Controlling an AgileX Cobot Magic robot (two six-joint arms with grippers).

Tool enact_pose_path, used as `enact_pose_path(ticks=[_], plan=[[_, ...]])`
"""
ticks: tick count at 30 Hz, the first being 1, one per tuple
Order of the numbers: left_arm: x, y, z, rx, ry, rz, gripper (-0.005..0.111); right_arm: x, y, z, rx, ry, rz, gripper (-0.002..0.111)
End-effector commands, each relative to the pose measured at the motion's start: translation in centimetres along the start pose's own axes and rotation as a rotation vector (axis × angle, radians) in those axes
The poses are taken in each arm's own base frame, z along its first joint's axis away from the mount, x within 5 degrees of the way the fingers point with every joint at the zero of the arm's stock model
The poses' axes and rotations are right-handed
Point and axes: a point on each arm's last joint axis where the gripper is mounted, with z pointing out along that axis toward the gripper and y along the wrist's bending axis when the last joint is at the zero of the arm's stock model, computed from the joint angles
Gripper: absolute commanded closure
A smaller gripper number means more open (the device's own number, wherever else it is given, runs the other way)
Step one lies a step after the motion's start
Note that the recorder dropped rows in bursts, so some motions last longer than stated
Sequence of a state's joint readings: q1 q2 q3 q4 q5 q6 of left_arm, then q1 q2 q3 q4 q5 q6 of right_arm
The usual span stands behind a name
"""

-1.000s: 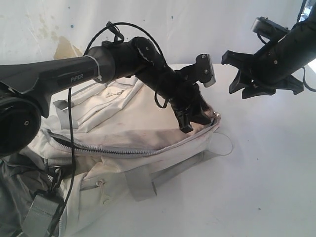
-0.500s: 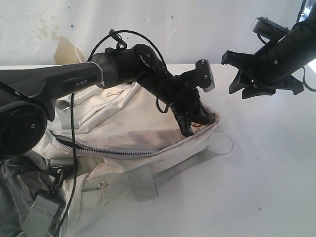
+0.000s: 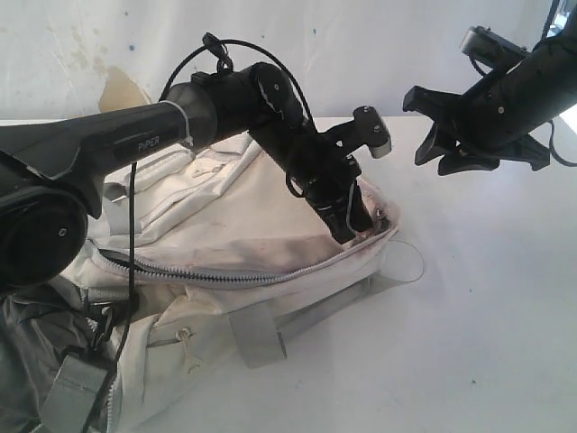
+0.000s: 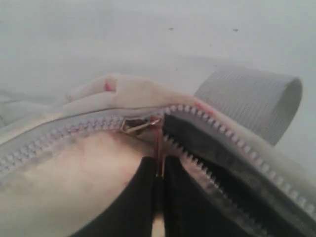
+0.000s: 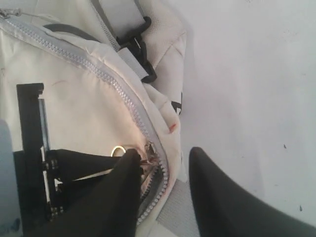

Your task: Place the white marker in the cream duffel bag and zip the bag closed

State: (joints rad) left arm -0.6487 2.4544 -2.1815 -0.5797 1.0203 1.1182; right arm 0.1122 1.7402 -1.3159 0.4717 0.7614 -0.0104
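Note:
The cream duffel bag (image 3: 225,225) lies on its side on the white table, its grey zipper (image 3: 225,275) running toward its right end. My left gripper (image 3: 356,230) is at that end, shut on the coppery zipper pull (image 4: 159,148). In the left wrist view the teeth are joined on one side of the slider (image 4: 138,125) and parted on the other, over a dark gap. My right gripper (image 3: 416,126) hangs open in the air to the right of the bag, holding nothing. The white marker is out of view.
A dark grey fabric item (image 3: 18,361) lies at the bottom left beside a grey strap (image 3: 72,383). Grey webbing handles (image 3: 257,334) stick out from the bag's front. A black buckle (image 5: 143,29) sits at the bag's end. Bare white table (image 3: 487,316) spreads to the right.
My left gripper has closed at the bag's end, moving only slightly, its wrist turning. The right gripper has stayed almost still.

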Motion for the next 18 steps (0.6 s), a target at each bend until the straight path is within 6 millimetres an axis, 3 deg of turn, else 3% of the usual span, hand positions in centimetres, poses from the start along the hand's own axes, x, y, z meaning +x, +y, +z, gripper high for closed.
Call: enact_pose_path(ticks=[1, 10, 18], plan=[[-1.2, -0.1, -2.2, -0.037, 0.024, -0.01, 0.107, -0.1, 0.0, -0.2, -0.005, -0.018, -0.004, 0.076], [-3.0, -0.6, -4.9, -0.04, -0.013, -0.045, 0.107, -0.3, 0.6, 0.3, -0.098, -0.02, 0.055, 0.076], [-2.8, -1.5, -4.9, 0.064, 0.01, -0.087, 0.107, 0.3, -0.8, 4.2, -0.075, 0.077, 0.01, 0.076]])
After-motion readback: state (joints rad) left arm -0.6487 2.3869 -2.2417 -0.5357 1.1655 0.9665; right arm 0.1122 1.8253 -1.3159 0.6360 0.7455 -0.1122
